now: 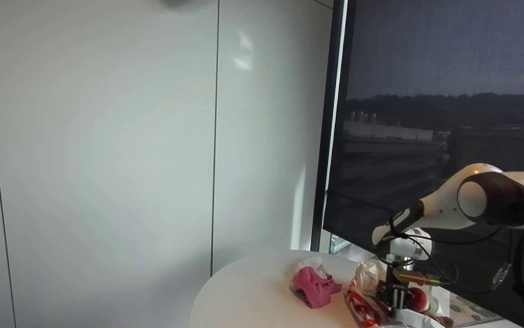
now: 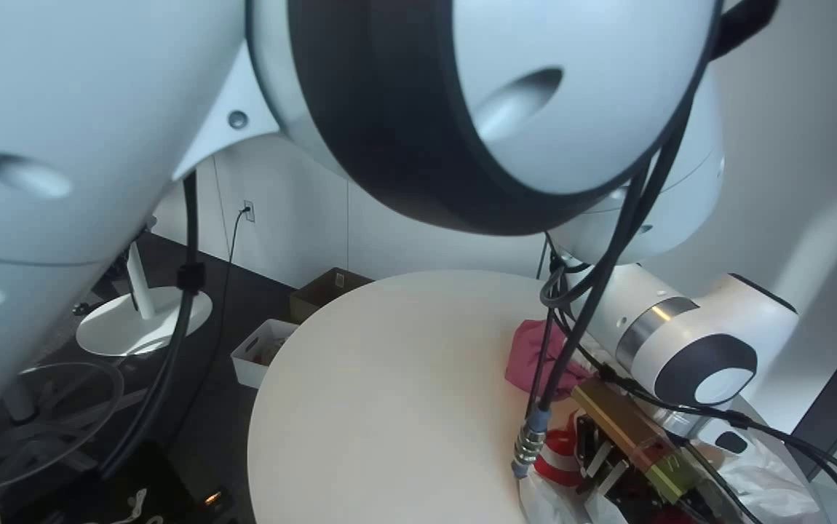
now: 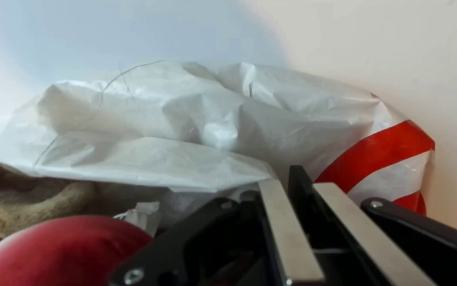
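Bag (image 3: 212,127): thin; pull slowly, lest it slip.
Claw (image 3: 297,184): part open, not clamped on its edge.
Red thing (image 3: 63,250): nearby; avoid nudging.

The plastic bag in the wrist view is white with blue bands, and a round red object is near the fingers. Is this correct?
Not quite: the bands on the plastic bag are red, not blue, as the wrist view shows. The round red object is near the fingers.
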You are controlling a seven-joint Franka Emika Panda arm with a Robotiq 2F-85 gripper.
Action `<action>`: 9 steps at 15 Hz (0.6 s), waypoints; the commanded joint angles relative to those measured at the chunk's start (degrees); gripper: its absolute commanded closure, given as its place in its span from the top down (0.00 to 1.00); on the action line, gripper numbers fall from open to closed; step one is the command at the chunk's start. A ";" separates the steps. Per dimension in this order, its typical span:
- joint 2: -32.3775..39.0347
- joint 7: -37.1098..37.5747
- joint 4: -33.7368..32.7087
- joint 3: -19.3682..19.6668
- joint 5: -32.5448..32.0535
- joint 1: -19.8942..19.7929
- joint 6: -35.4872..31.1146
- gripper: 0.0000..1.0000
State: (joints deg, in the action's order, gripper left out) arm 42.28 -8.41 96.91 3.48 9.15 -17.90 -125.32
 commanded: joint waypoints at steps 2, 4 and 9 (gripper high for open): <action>-1.58 0.08 -5.29 -2.49 8.27 -2.68 15.58 0.17; -2.65 0.59 -6.30 -2.53 11.45 -2.73 19.70 0.16; -2.89 2.30 -8.93 -1.77 17.08 -2.79 27.75 0.17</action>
State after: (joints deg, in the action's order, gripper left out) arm 39.81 -7.56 89.73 2.05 22.93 -19.73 -102.50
